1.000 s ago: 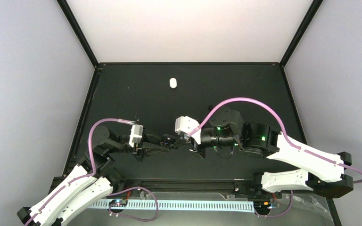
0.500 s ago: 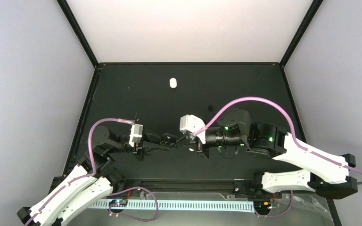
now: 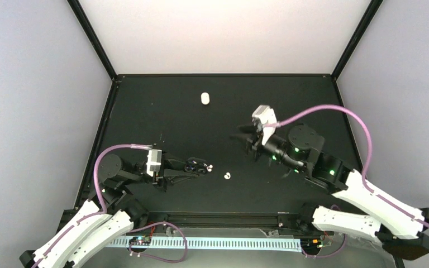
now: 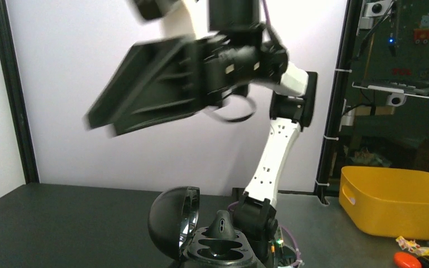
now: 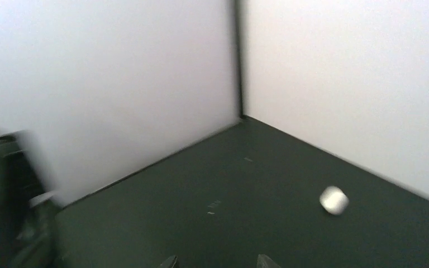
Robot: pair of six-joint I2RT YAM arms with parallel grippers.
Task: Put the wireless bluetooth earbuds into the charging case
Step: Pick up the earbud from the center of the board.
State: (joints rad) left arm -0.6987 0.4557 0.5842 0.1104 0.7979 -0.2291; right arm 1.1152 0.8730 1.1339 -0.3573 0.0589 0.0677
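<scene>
The black charging case (image 3: 197, 165) is pinched in my left gripper (image 3: 190, 167), which is shut on it low over the mat. In the left wrist view its lid (image 4: 170, 223) stands open and a black earbud (image 4: 223, 224) sits upright in the tray (image 4: 220, 254). One white earbud (image 3: 227, 176) lies on the mat right of the case. A second white speck (image 3: 210, 167) rests against the case's right end. My right gripper (image 3: 244, 139) hangs farther back and to the right, open with nothing between its fingertips (image 5: 170, 261).
A small white rounded case (image 3: 204, 98) lies toward the back of the mat and also shows in the right wrist view as a white rounded case (image 5: 333, 200). Black frame posts and white walls enclose the mat. A yellow bin (image 4: 394, 201) stands beyond the right arm's base.
My right gripper left the case, swung up and to the right, and opened. A white earbud now lies on the mat right of the case. The left gripper kept hold of the case.
</scene>
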